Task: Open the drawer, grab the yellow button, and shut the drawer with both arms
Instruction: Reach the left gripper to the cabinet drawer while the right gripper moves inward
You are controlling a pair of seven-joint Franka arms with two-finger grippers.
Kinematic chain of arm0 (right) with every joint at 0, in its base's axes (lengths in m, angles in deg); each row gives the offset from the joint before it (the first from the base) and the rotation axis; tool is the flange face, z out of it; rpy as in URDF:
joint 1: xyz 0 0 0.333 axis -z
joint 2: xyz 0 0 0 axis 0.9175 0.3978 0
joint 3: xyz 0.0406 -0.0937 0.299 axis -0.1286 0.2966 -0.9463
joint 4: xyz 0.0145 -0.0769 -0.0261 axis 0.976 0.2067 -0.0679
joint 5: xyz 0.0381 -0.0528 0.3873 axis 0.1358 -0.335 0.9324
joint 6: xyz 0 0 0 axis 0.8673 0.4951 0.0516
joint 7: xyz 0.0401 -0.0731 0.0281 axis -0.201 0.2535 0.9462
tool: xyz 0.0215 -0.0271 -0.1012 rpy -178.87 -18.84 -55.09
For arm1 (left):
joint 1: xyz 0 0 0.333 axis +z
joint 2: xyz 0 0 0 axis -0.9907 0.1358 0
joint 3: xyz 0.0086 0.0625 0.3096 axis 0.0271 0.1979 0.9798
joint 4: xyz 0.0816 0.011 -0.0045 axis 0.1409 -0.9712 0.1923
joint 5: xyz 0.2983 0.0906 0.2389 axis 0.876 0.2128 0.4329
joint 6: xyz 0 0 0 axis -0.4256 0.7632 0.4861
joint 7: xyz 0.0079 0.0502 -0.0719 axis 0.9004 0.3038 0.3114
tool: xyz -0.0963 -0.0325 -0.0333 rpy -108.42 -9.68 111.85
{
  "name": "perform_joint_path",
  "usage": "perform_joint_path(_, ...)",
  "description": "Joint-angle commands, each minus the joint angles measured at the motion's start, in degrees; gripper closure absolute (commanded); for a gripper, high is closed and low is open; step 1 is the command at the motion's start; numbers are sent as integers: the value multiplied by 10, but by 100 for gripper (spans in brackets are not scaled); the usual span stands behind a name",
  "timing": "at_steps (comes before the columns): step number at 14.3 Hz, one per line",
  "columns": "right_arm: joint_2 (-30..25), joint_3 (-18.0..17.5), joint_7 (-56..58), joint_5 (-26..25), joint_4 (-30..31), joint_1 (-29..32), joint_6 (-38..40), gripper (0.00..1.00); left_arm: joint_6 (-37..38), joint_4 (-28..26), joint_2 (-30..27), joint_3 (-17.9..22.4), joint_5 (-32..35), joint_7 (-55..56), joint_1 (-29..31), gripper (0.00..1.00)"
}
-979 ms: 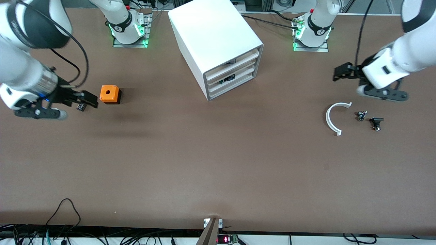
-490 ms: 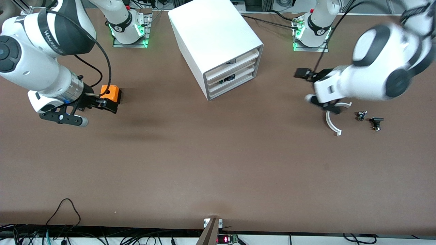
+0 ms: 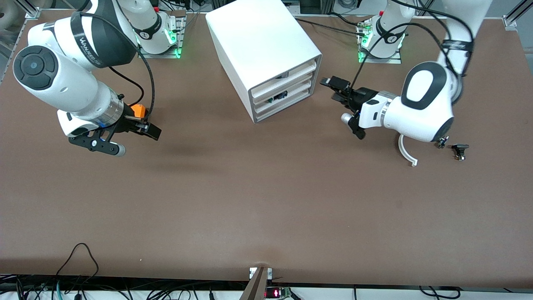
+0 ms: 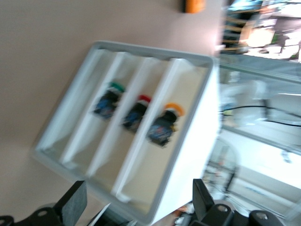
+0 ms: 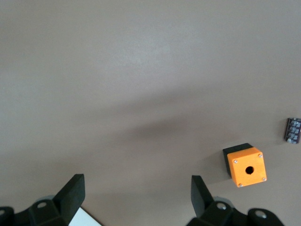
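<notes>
The white cabinet (image 3: pixel 262 37) stands at the table's back middle, all three drawers shut. The uppermost drawer (image 3: pixel 291 74) shows in the left wrist view (image 4: pixel 155 165), and the button (image 4: pixel 165 123) with its orange cap lies inside it. My left gripper (image 3: pixel 335 88) is open and empty, level with the drawer fronts and a short way from them toward the left arm's end; it also shows in the left wrist view (image 4: pixel 138 200). My right gripper (image 3: pixel 148 129) is open and empty over the table beside the orange cube (image 3: pixel 138 110), and appears in the right wrist view (image 5: pixel 136 190).
The lower drawers hold buttons with a red cap (image 4: pixel 143 99) and a green cap (image 4: pixel 116 87). The orange cube (image 5: pixel 247 167) and a small black part (image 5: pixel 292 129) lie near the right arm. A white curved piece (image 3: pixel 406 152) and small black parts (image 3: pixel 460 150) lie under the left arm.
My left arm swung in from the left arm's end of the table to the cabinet's drawer fronts. My right gripper moved past the orange cube toward the cabinet. Both stayed open.
</notes>
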Motion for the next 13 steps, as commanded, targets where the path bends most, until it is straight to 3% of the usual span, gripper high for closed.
perform_joint_path(1,32,2,-57,6,-48,-26,12,0,-35,-95,-42,-2,-60,-84,5,14)
perform_joint_path(4,51,2,-121,8,-80,-50,13,0,-55,-138,-42,-9,-73,-160,2,18)
perform_joint_path(8,84,2,-213,9,-135,-84,28,0,-119,-180,-42,-56,-128,-219,7,19)
perform_joint_path(11,103,2,-276,23,-168,-107,38,0,-128,-187,-40,-64,-135,-232,6,21)
perform_joint_path(13,115,2,-314,28,-186,-117,38,0,-128,-189,-40,-78,-140,-233,6,28)
